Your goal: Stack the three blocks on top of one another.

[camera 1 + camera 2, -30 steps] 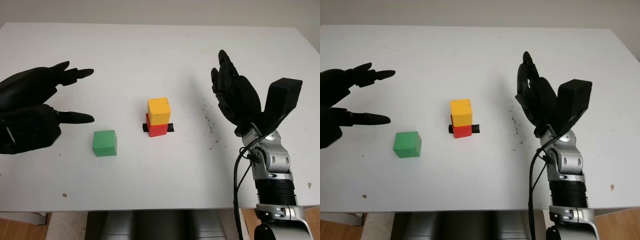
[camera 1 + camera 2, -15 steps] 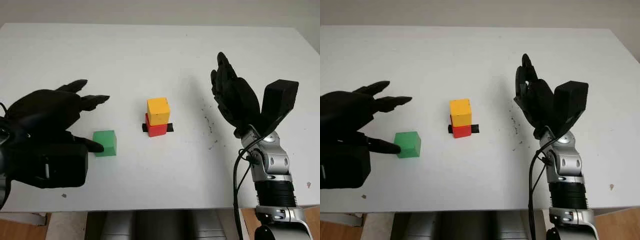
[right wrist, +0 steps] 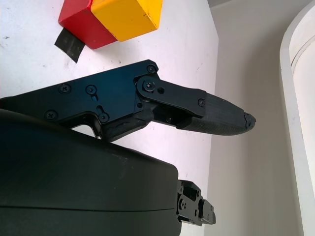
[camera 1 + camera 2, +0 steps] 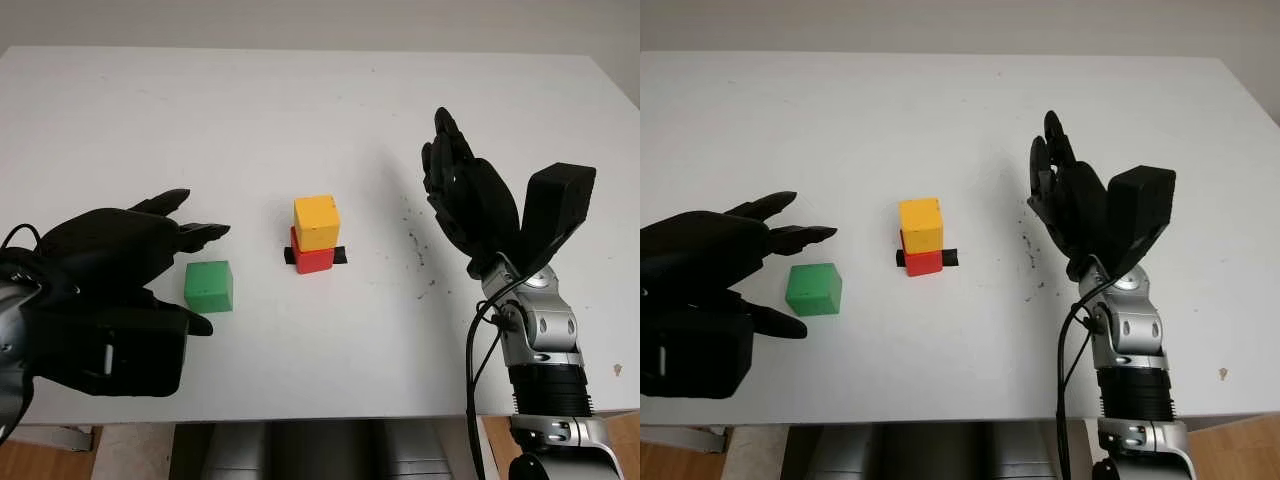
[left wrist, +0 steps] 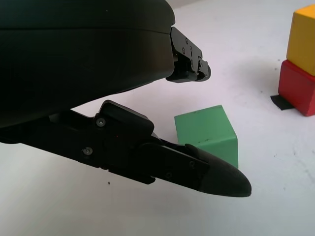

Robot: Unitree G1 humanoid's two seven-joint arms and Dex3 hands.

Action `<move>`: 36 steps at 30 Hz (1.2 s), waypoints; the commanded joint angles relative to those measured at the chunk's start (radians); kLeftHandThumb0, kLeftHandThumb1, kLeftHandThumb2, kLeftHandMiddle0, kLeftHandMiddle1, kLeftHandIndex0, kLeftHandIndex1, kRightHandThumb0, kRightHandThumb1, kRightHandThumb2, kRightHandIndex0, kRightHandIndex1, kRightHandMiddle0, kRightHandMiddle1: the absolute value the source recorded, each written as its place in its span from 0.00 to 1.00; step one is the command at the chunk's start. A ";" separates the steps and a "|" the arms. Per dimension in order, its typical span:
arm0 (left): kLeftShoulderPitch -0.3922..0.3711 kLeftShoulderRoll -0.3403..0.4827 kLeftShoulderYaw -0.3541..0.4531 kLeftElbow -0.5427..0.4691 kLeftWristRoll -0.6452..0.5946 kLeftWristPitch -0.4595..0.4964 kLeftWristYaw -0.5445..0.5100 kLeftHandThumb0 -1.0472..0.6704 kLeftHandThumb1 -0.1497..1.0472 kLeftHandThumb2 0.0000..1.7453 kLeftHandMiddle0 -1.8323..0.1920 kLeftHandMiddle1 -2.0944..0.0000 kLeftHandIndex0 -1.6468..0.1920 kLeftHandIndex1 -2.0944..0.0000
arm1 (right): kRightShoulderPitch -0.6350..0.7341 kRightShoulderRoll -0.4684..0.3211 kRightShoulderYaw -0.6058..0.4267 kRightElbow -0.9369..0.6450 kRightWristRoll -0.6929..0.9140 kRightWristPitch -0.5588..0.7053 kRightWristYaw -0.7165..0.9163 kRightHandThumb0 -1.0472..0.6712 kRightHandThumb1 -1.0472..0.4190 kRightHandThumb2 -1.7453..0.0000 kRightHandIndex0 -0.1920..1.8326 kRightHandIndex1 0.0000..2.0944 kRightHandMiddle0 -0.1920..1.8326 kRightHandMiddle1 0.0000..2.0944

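A green block (image 4: 209,286) lies on the white table (image 4: 300,120), left of centre. To its right a yellow block (image 4: 317,221) sits on a red block (image 4: 315,259), which stands on a strip of black tape (image 4: 341,256). My left hand (image 4: 198,280) is open around the green block, with upper fingers (image 4: 203,232) past its far side and the thumb (image 5: 216,174) along its near side. I cannot tell whether they touch it. My right hand (image 4: 462,190) is open, raised to the right of the stack.
Dark specks (image 4: 415,245) mark the table between the stack and the right hand. The table's front edge (image 4: 330,418) runs close below both arms. Wide bare table lies behind the blocks.
My left hand has moved right and nearer, from left of the green block to straddling it with fingers and thumb. The right hand has barely moved. The blocks stay put.
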 commanded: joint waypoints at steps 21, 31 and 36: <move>0.053 -0.216 -0.086 0.097 0.253 -0.115 0.195 0.20 0.98 0.03 0.89 0.97 0.75 0.77 | 0.006 0.002 -0.006 -0.018 0.017 -0.006 0.007 0.20 0.00 0.62 0.00 0.00 0.00 0.00; 0.048 -0.230 -0.086 0.104 0.306 -0.132 0.197 0.18 0.99 0.03 0.89 0.97 0.89 0.51 | 0.001 -0.006 -0.004 -0.027 0.021 0.014 0.005 0.19 0.00 0.61 0.00 0.00 0.00 0.00; 0.045 -0.236 -0.091 0.098 0.371 -0.133 0.188 0.16 0.99 0.03 0.88 0.97 0.89 0.51 | -0.002 -0.009 -0.007 -0.017 0.024 0.008 0.013 0.19 0.00 0.61 0.00 0.00 0.00 0.00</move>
